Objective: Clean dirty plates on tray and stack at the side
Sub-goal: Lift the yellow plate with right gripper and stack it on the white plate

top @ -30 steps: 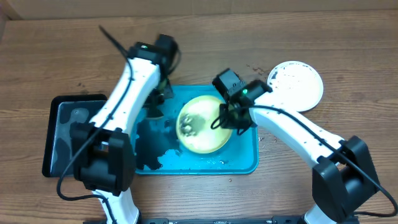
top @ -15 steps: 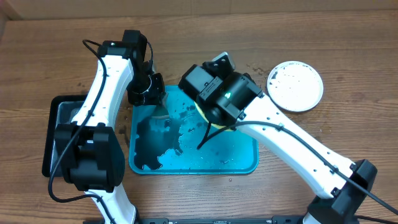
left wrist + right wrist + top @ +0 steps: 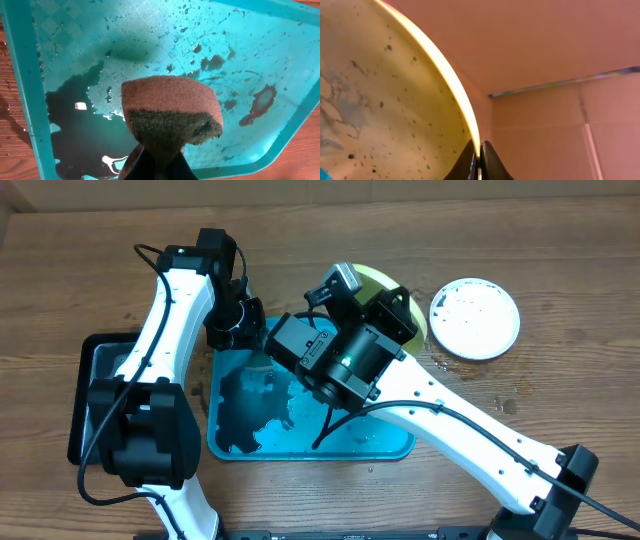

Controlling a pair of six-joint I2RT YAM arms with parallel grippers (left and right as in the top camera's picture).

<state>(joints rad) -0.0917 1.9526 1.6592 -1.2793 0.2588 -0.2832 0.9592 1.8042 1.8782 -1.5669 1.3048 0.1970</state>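
My right gripper (image 3: 479, 150) is shut on the rim of the yellow-green plate (image 3: 380, 100), which carries black specks and is tilted. In the overhead view this plate (image 3: 382, 280) is held high over the far right edge of the turquoise tray (image 3: 380, 442). My left gripper (image 3: 160, 157) is shut on a brown-and-green sponge (image 3: 170, 112) above the tray's far left corner (image 3: 242, 330). The white plate (image 3: 475, 318), speckled, lies on the table right of the tray. The wet tray floor (image 3: 240, 45) shows dark puddles and brown smears. I cannot make out the light blue plate.
A smaller black tray (image 3: 78, 415) sits left of the turquoise tray, partly under my left arm. My raised right arm (image 3: 450, 425) covers the right half of the tray. Water drops lie on the wood near the white plate (image 3: 505, 402).
My right gripper has lifted the yellow-green plate off the tray and carried it up and back to the right. My left gripper with the sponge moved to the tray's far left corner, then stayed.
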